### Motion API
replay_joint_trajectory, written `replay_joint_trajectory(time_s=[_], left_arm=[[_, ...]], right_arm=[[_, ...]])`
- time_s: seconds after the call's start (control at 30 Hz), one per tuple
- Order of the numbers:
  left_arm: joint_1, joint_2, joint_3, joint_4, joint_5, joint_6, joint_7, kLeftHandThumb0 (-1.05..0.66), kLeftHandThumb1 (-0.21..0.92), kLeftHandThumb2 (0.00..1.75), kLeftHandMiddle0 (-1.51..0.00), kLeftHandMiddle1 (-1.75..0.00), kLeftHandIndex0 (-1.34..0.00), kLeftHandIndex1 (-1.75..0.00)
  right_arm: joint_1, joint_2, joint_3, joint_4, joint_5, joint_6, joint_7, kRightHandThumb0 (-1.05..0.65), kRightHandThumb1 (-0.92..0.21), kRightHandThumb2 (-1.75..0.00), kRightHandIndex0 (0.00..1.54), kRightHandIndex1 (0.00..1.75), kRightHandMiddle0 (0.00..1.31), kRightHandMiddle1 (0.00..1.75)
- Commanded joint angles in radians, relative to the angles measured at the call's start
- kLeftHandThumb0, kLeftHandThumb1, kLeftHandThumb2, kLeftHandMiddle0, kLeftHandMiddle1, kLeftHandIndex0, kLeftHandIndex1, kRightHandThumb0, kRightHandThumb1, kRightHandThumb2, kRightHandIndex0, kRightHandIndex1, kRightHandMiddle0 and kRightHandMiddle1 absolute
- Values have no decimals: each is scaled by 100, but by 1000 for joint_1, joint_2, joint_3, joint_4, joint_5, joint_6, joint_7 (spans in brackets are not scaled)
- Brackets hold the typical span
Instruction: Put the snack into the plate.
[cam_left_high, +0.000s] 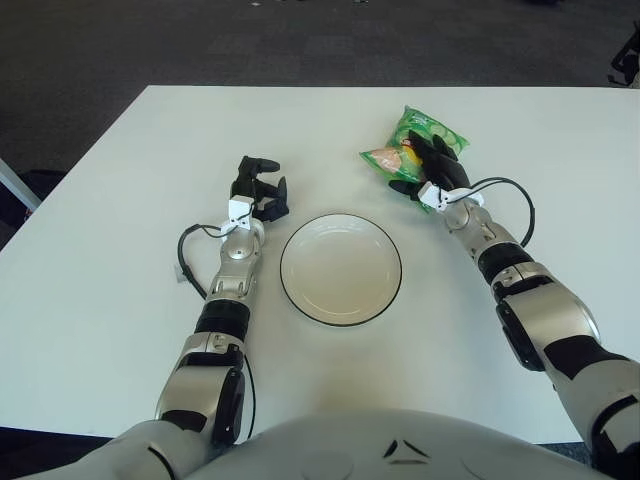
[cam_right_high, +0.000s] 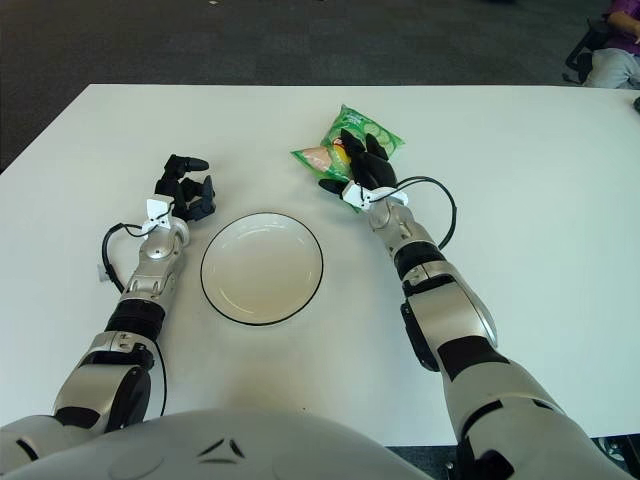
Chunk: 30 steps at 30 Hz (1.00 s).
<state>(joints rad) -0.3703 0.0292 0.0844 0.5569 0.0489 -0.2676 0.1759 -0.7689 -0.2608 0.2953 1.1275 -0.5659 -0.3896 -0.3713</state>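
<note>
the snack (cam_left_high: 408, 147), a green bag with an orange and yellow print, lies on the white table (cam_left_high: 100, 230) beyond the plate and to its right, well clear of the rim. the right hand (cam_left_high: 432, 168) is on the near side of the bag, its dark fingers (cam_left_high: 441, 152) stretched out over the bag and still open, so it does not yet have the bag in its grip. a black cable loops beside the right wrist.

the plate (cam_left_high: 341, 269) is round, white with a thin dark rim, and sits on the table between the two forearms, nearer the robot than the bag. nothing is in it.

the left hand (cam_left_high: 258, 190) shows just left of the plate, apart from its rim, fingers half curled and holding nothing. a black cable loops out from the left forearm over the table.
</note>
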Motion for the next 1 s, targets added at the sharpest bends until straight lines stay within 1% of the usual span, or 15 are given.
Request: replay_joint_trajectory(time_s=[0.0,0.2,0.27,0.37,0.47,0.57,0.6,0.63,0.67,0.73,0.8,0.83,0.87,0.93,0.97], left_arm=[[10,4,0,-7,6,8,6,-1,48,105,-56,-167,-38,-157],[6,4,1,-2,7,7,7,-1,48,105,-56,-167,-38,-157],[6,4,1,-3,7,7,7,-1,48,105,-56,-167,-38,-157],[6,4,0,-2,7,6,7,-1,48,105,-56,-167,-38,-157],[3,4,0,6,7,3,8,-1,48,105,-56,-167,-38,-157],[2,4,1,9,7,2,8,-1,48,105,-56,-167,-38,-157],[1,4,1,9,7,1,8,-1,48,105,-56,-167,-38,-157],[1,4,1,11,8,0,9,-1,48,105,-56,-167,-38,-157],[0,4,0,12,8,-1,10,-1,48,105,-56,-167,-38,-157],[0,3,0,13,8,-2,10,-1,48,105,-56,-167,-38,-157],[-1,4,1,14,8,-2,10,-1,48,105,-56,-167,-38,-157],[-1,3,1,14,8,-3,11,-1,48,105,-56,-167,-38,-157],[-1,3,1,14,8,-3,11,-1,48,105,-56,-167,-38,-157],[0,3,1,14,7,-3,10,-1,48,105,-55,-167,-38,-157],[0,3,1,14,7,-4,10,-1,48,105,-55,-167,-38,-157]], right_arm=[[31,-5,25,35,-15,15,-8,-86,-92,-39,5,1,37,12],[35,-8,61,69,-41,48,-59,-85,-92,-44,12,2,53,15],[41,-5,80,83,-61,70,-108,-82,-92,-43,22,3,63,19],[45,0,96,96,-78,97,-165,-78,-92,-41,33,3,71,24],[48,10,107,110,-86,132,-230,-70,-92,-34,50,2,69,54],[53,19,111,122,-88,152,-281,-62,-92,-28,68,7,62,97],[54,21,111,127,-88,155,-297,-61,-92,-27,69,8,61,101],[57,23,112,132,-88,153,-315,-59,-92,-25,64,29,59,113],[58,24,112,136,-87,152,-329,-55,-92,-23,59,45,59,117],[62,24,115,144,-88,144,-357,-44,-92,-19,43,94,59,128],[65,23,119,150,-90,138,-378,-41,-92,-17,36,114,59,131],[69,22,121,156,-91,132,-397,-26,-91,-21,37,121,58,135],[72,21,122,161,-92,128,-411,-21,-89,-26,37,125,57,137],[76,19,125,169,-95,118,-438,-9,-78,-49,35,139,56,143],[77,18,127,171,-95,114,-449,-7,-76,-54,35,142,56,145]])
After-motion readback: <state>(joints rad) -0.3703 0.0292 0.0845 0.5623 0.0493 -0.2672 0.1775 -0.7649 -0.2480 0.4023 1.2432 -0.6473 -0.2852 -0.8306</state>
